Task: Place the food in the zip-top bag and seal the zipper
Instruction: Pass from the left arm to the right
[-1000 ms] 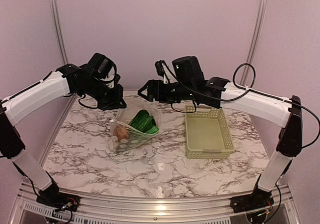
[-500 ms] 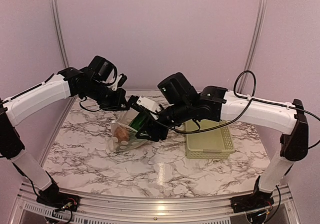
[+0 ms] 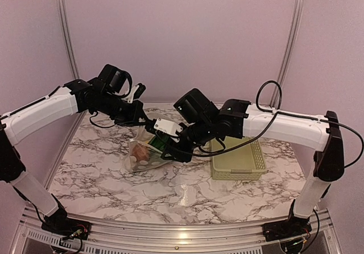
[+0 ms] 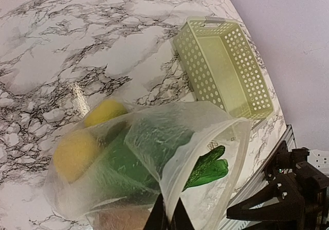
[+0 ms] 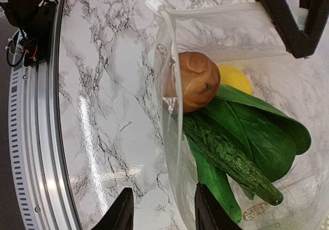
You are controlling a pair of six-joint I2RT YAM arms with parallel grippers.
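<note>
Holds zip-top bag (image 4: 205, 132) rim in left pincer (image 4: 168, 209); straddles zipper (image 5: 165, 60), right pincer (image 5: 164, 191) half-wide. Risks pinching cucumber (image 5: 226, 158), gapping seal.

From above, my right gripper (image 3: 170, 152) covers much of the zip-top bag (image 3: 132, 163), so I cannot tell the food (image 3: 139, 150) apart inside it. In the left wrist view, the bottom edge cuts off the left gripper (image 4: 167, 217).
</note>
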